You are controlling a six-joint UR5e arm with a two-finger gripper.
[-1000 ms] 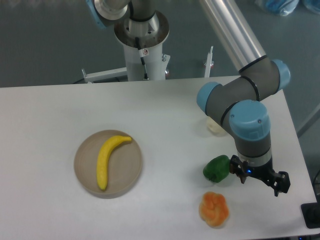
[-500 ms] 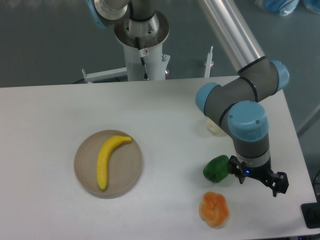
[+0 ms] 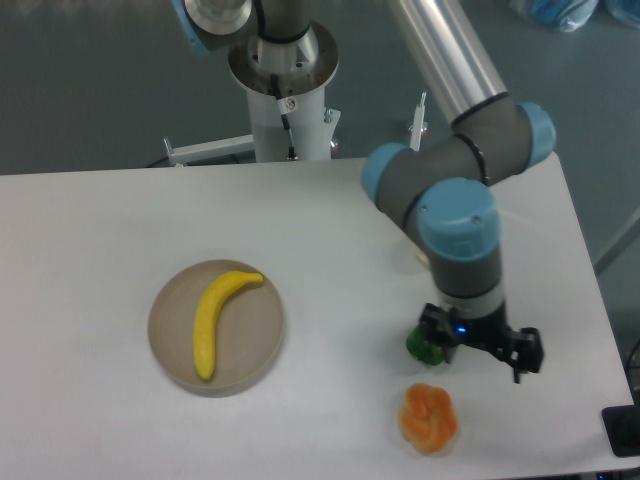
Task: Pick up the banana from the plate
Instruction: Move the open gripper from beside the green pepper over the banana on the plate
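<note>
Hovering well above the right side of the surface (image 3: 330, 230), the end effector (image 3: 478, 345) sits directly over a green fruit (image 3: 422, 343), with the lumpy orange fruit (image 3: 429, 417) just beneath it in view. Fingers point down and away from the camera, spread wide open. The banana (image 3: 214, 318) lies on the plate (image 3: 260, 350), well apart to the left across bare surface. Its long axis runs near-to-far, the far tip curling right. The next move, I'd judge, is a long leftward traverse, then a grasp across the banana's width.
</note>
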